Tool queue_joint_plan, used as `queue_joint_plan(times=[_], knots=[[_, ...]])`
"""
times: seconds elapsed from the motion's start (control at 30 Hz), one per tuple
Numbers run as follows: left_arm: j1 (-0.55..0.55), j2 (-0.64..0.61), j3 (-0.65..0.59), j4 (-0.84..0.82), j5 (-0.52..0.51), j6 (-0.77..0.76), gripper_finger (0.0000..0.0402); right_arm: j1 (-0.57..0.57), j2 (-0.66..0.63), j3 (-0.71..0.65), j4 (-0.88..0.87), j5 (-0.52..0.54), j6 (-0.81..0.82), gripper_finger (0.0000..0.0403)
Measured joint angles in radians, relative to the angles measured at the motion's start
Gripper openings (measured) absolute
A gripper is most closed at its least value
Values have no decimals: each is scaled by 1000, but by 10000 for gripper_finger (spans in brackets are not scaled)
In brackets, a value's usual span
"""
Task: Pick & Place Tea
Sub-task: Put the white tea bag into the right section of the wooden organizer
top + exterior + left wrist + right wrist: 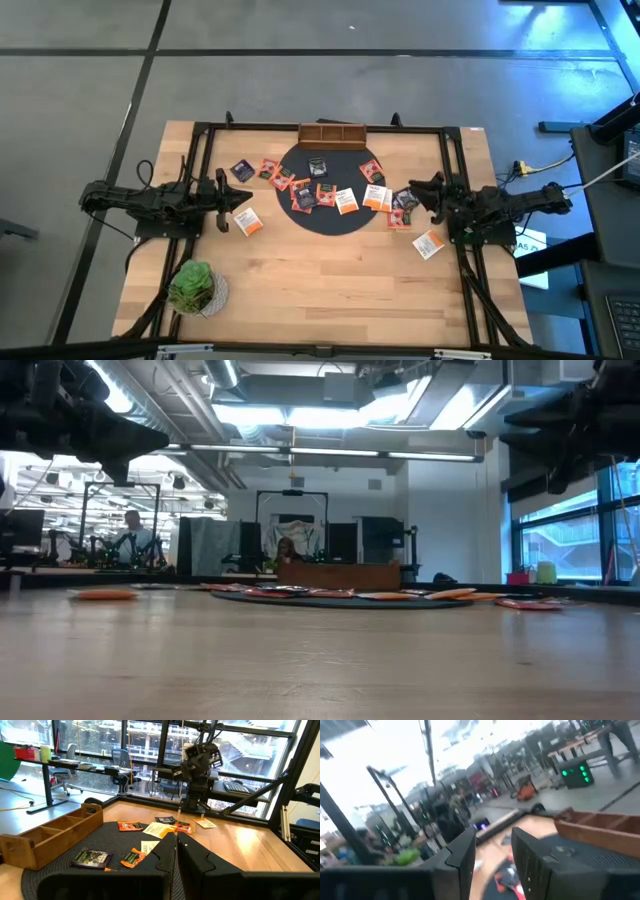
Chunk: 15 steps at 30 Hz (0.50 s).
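A pale wood-plank table fills the middle of the high view, framed by thin black bars, and at its centre lies a round black mat, whose ribbed woven weave shows only in the left wrist view. The tea, small flat squarish packets in orange, white, red and dark purple, lies scattered across the mat and spills onto the bare wood on both sides of it: one orange-and-white packet sits left of the mat just beside the left gripper, and another lies alone at the lower right, near the right arm's base. Above the mat, at the table's upper edge, stands a long brown wooden box; the left wrist view shows it split into open compartments by thin partitions, which the top-down picture barely gives. A leafy green plant sits in the lower left of the table. The left gripper, at mid-left of the high view, has its dark fingers pressed together with nothing between them, hanging above the bare wood just left of the mat. The right gripper, at mid-right by the mat's right edge, has its blocky matte fingers parted, and no packet is seen between them. The low view flattens the packets to thin coloured slivers on the wood and alone shows people at desks in the room behind.
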Motion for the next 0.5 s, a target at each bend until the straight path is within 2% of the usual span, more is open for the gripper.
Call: queue_joint_plan(times=[0.1, 0.3, 0.4, 0.5], knots=[[0, 0, 0, 4, 0, -13, 15, 0, 0, 0, 50, 23, 18, 147], [0, 0, 0, 56, -1, -171, 15, 0, 0, 0, 82, 129, 123, 200], [0, 0, 0, 78, -10, -261, 15, 0, 0, 0, 142, 129, 135, 220], [0, 0, 0, 109, -22, -280, 15, 0, 0, 0, 173, 122, 86, 232]])
